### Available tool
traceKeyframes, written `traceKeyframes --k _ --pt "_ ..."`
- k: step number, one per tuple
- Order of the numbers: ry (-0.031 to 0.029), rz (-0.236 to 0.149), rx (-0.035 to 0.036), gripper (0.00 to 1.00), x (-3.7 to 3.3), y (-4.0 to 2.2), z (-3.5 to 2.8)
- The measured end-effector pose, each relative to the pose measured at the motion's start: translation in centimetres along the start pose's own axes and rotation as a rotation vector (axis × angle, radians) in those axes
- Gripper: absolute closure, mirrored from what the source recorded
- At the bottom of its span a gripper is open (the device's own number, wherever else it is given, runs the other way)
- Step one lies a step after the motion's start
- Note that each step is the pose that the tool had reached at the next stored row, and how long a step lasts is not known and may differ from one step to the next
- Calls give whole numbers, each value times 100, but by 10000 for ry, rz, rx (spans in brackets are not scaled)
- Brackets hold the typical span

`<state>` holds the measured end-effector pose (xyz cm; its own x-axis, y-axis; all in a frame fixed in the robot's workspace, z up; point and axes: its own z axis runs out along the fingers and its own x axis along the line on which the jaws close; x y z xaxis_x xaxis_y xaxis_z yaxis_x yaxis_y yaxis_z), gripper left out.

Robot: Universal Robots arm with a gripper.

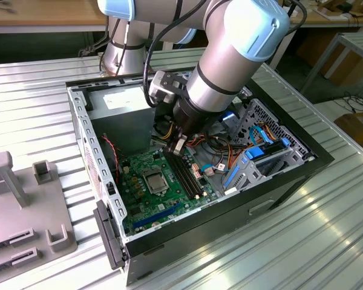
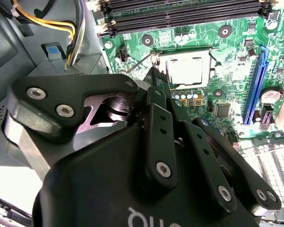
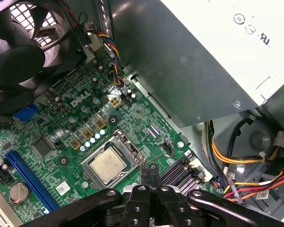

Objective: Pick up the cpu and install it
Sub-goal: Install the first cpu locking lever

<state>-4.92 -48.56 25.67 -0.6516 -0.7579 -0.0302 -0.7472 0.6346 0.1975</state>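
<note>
Both claw [image 3: 150, 172] fingers pressed together, above cpu [image 3: 107, 165].

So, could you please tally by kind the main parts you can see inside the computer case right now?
cpu: 1
case fan: 1
grey power-supply box: 1
long blue slot: 1
coin battery: 1
Total: 5

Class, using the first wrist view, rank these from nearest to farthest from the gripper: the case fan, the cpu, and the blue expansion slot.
1. The cpu, seated in its socket on the motherboard, just beyond the gripper.
2. The blue expansion slot, farther along the board, past the cpu.
3. The case fan, at the board's far corner.
</note>
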Motion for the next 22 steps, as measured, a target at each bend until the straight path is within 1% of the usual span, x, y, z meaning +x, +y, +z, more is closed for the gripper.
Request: traceKeyframes --k 13,20,22 --pt "5 -1 3 89 0 -8 -2" --pt "4 1 4 89 -73 -89 -13" --pt "4 2 4 89 -89 -91 -9"
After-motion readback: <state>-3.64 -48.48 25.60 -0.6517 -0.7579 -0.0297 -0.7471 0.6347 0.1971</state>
